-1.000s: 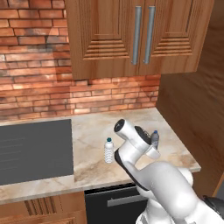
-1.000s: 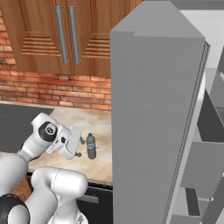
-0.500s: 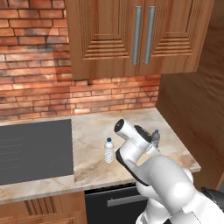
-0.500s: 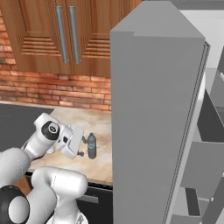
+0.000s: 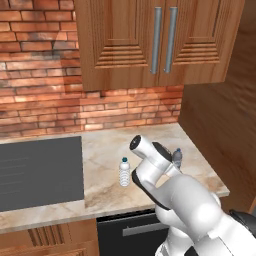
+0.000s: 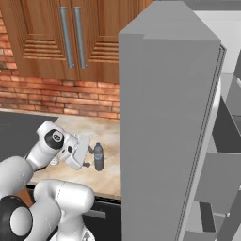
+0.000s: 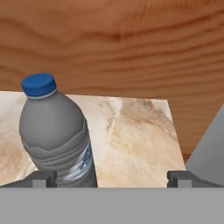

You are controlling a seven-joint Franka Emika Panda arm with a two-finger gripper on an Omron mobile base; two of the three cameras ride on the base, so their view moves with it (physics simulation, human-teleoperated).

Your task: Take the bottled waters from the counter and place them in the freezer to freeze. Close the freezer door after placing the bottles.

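Brick wall and wooden wall cabinets (image 5: 160, 42) are seen across the upper part of both base views, with the counter (image 5: 100, 187) below them. On the counter, a clear bottle (image 5: 124, 172) is seen standing upright at the centre of the left base view, just left of the white arm. A grey bottle (image 6: 98, 156) is seen upright at centre left of the right base view, just beside the gripper (image 6: 85, 158). In the hand view the grey bottle (image 7: 57, 131) stands at lower left, close to one fingertip (image 7: 37, 179); whether they touch cannot be told. The gripper (image 7: 111, 179) is spread wide, and nothing is held. The freezer door (image 6: 164, 127) is seen filling the right half of the right base view, with grey bins (image 6: 226, 141) at the right edge.
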